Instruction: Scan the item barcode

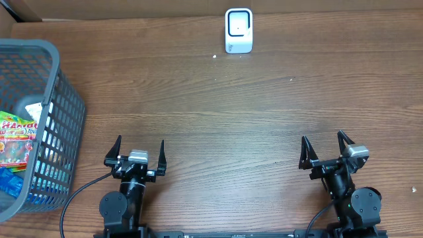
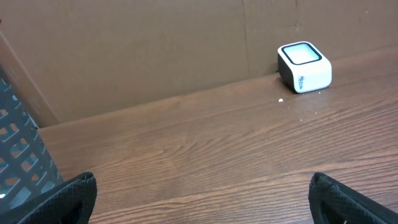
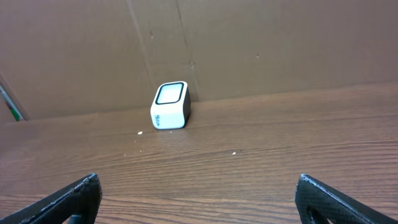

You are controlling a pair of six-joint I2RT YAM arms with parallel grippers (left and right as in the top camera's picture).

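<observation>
Scanner (image 1: 238, 30) — a small white box with a dark-framed window on top — stands at the far edge of the wooden table (image 1: 218, 99), close to the cardboard wall (image 2: 155, 50). Both arms sit at the near edge, well apart from it. The left gripper (image 1: 140, 144) has its fingers spread wide with nothing between them. The right gripper (image 1: 322, 140) is the same, jaws apart and empty. Each wrist view shows only black fingertips in the bottom corners, with bare tabletop between them and the scanner beyond.

A grey mesh basket (image 1: 66, 112) stands at the left side of the table, near the left arm. Inside lie the items: a bright gummy-sweet bag (image 1: 14, 140), a blue packet (image 1: 10, 182) on its near side, and a white item (image 1: 33, 106) that is partly hidden — no barcode can be made out on any of them.
</observation>
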